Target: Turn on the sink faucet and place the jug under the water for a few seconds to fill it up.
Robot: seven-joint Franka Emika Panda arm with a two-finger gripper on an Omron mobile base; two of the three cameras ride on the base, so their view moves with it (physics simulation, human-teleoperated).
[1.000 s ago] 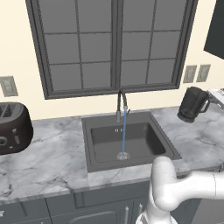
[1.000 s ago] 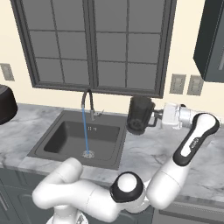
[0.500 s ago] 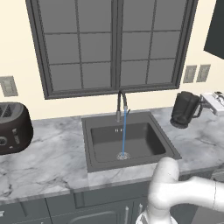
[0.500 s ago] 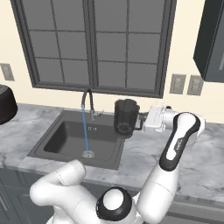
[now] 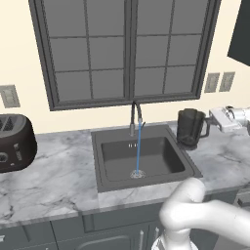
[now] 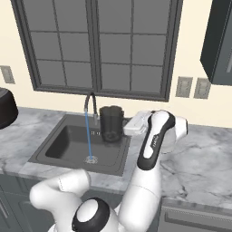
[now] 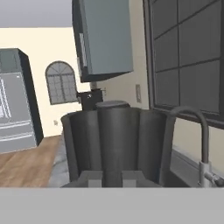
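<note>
One jug point(image 5: 191, 127) hangs at centre right of the left base view, upright, over the right rim of the sink point(image 5: 146, 179), its handle clamped in the gripper point(image 5: 213, 119) just to its right. Left of it, the water point(image 5: 138, 148) falls from the sink faucet point(image 5: 135, 115) to the drain.

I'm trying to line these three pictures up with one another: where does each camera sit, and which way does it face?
Left base view: behind the arm's left, looking down at the sink; white arm lower right.
Right base view: behind its right, same sink; arm from lower left.
Hand view: on the hand, looking along the gripper at the jug.
Both base views share the faucet, water and jug.
</note>
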